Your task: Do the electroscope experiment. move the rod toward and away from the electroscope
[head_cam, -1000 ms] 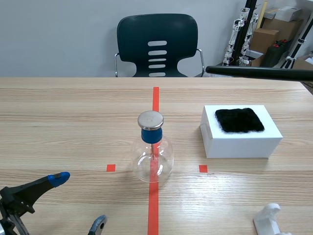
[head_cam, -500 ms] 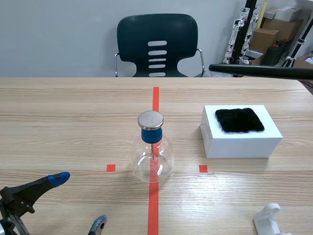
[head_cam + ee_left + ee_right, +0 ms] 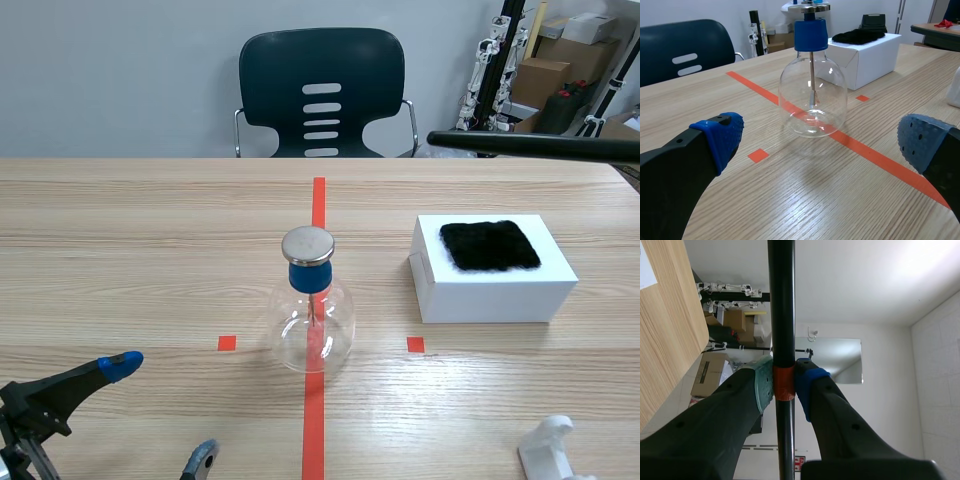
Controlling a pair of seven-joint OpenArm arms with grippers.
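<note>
Rod (image 3: 781,300) sits pinched between right jaws, well apart from electroscope (image 3: 311,310).

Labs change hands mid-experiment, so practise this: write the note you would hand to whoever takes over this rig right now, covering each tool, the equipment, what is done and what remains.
Left tool: open, low at the near table edge, holding nothing.
Right tool: shut on the rod at its orange band, raised.
The electroscope stands on the red centre line. The rod is held level, high over the table's right side, its tip well off from the metal cap.
Done: rod picked up. Whether it was rubbed on the black cloth atop the white box cannot be told.
Left: bring the tip toward the cap, then away.
</note>
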